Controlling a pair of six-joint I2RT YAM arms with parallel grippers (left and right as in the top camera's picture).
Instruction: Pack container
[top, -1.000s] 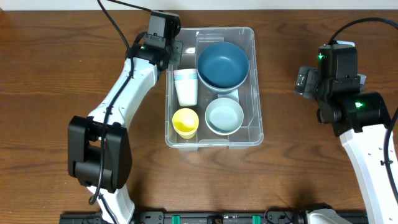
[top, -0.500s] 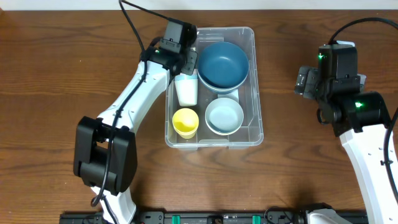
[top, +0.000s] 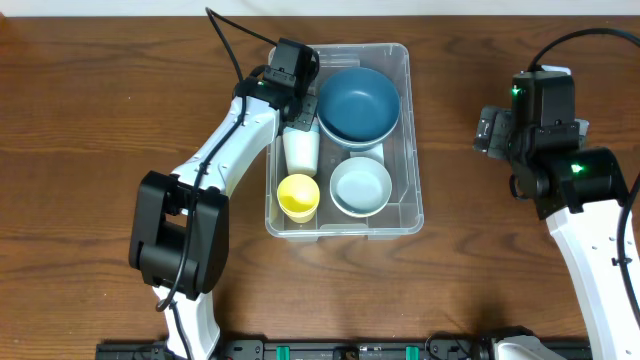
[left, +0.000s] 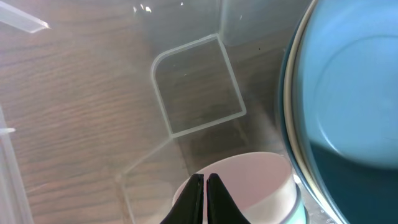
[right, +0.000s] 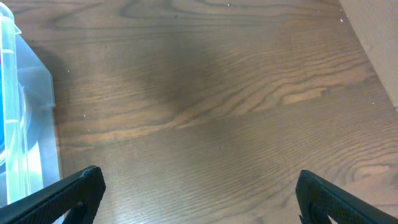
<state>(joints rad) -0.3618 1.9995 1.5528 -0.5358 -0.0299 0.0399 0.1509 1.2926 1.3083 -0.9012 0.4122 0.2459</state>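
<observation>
Left arm (top: 225, 150): stretched diagonally to the container (top: 412, 140), far-left corner.
Left hand (left: 205, 185): clenched, empty, above white cup (left: 249, 180).
Right hand (right: 199, 199): released wide, over bare worktop (right: 217, 93).
Container: mid-worktop.

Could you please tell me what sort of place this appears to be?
Probably a robotics lab bench, not a kitchen: a left arm and a right arm stand at a wooden table, beside a clear container of bowls and cups.
</observation>
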